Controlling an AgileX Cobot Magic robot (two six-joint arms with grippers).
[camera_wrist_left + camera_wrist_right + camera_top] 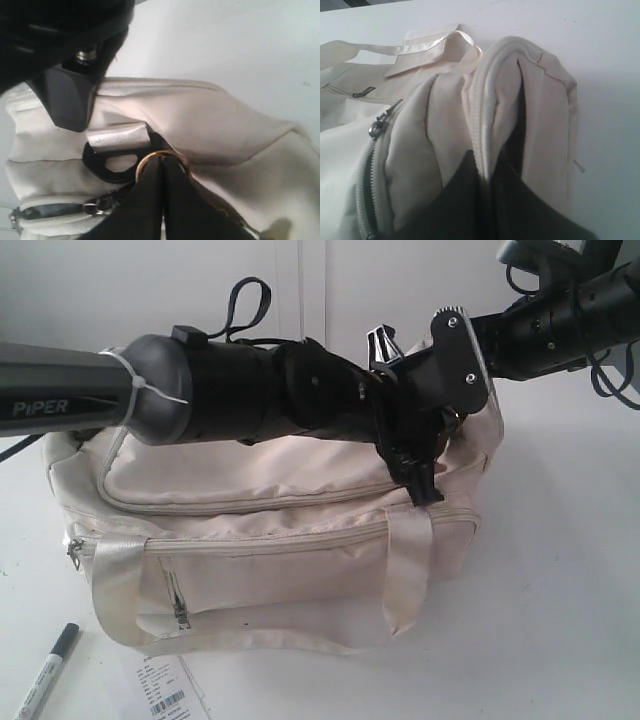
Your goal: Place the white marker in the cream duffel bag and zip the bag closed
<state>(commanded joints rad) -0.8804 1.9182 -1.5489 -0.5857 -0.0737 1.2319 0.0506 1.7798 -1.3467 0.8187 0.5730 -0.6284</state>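
The cream duffel bag point(270, 530) lies on the white table. The white marker point(45, 672) with its dark cap rests on the table outside the bag, off its front left corner. My left arm reaches across the bag's top to its right end. There the left gripper point(162, 162) is shut, its tips pinched at the gold ring point(144, 165) of the zipper pull, beside the metal slider point(100, 205). My right gripper point(487, 172) is shut on a raised fold of the bag's end point(510, 65), along the zipper tape. A short dark gap shows between the zipper teeth point(369, 190).
A white barcode label point(165, 688) lies on the table in front of the bag, near the marker. A strap handle point(120, 590) droops over the bag's front pocket. A white wall rises close behind the bag. The left arm's wrist plate point(460, 350) hangs above the bag's right end.
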